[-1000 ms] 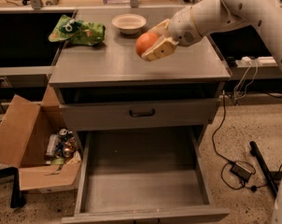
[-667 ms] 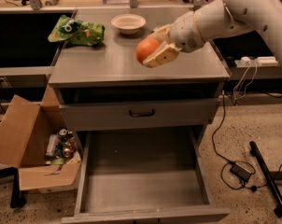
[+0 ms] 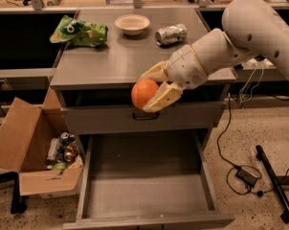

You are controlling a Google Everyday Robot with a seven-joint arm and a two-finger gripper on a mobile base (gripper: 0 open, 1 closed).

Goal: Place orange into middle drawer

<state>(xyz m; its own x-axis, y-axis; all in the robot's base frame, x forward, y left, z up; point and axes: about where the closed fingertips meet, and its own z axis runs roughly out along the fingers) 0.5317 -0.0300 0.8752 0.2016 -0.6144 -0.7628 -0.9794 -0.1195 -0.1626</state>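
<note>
One gripper [image 3: 148,92], fingers clamped on the orange [image 3: 142,94], hangs at frame centre, above the open drawer [image 3: 144,193] at lower centre.

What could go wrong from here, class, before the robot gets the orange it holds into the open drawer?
1. The gripper, in front of the closed drawer front, has its jaws shut on the orange well above the open drawer; released there, the round fruit might bounce out.
2. Lowering, the arm could catch the countertop edge.
</note>
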